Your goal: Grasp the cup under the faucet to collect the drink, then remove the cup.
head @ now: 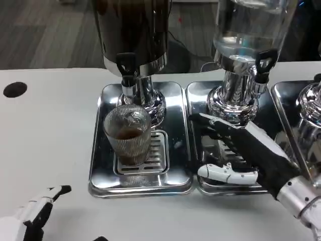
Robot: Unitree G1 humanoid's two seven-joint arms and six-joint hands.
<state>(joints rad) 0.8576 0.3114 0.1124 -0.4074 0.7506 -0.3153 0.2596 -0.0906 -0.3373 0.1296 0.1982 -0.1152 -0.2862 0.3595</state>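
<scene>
We saw the cup, partly filled with brown drink, standing on the left tray under the faucet. The right hand reached over the next tray, fingers spread wide, holding nothing, just right of the cup without touching. The left hand lay near, fingers apart.

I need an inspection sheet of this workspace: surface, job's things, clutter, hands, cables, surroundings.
Surface: white table with a dark round hole.
Job's things: ribbed cup holding a little brown drink, on the grate below the dark dispenser's faucet.
Clutter: clear dispenser on its own tray.
Hands: left hand open at the table's near edge; right hand open over the middle tray.
Cables: a dark one on the floor behind the dispensers.
Surroundings: grey floor behind.
</scene>
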